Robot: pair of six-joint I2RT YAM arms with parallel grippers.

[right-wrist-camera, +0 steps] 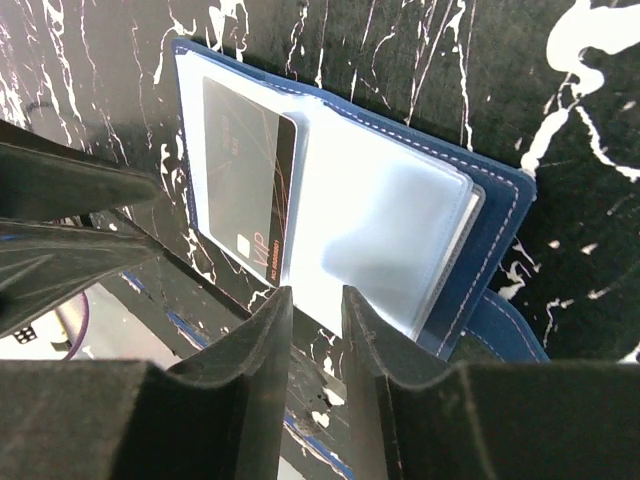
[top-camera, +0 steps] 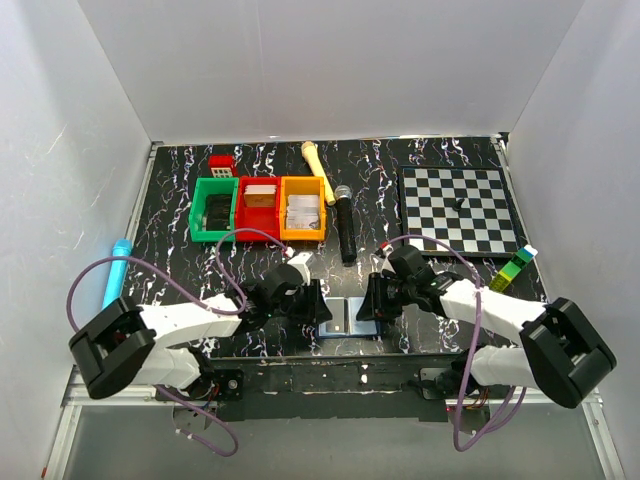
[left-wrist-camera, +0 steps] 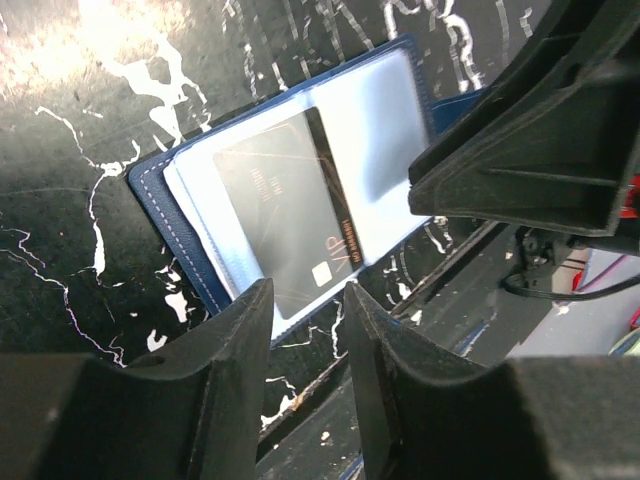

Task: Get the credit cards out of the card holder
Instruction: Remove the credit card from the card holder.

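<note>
Both arms reach low and inward. The left gripper (left-wrist-camera: pixel 308 300) and right gripper (right-wrist-camera: pixel 315 300) hold their fingers narrowly parted, empty, the open card holder (top-camera: pixel 348 318) just beyond the tips.

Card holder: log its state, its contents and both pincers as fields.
holder: card holder lying open, inner faces up
card: dark card not yet removed, under clear plastic in the left half
right half: clear sleeve, looks empty
left pincer: slightly open, holding nothing, at the holder's edge
right pincer: slightly open, holding nothing, at the holder's edge
</note>
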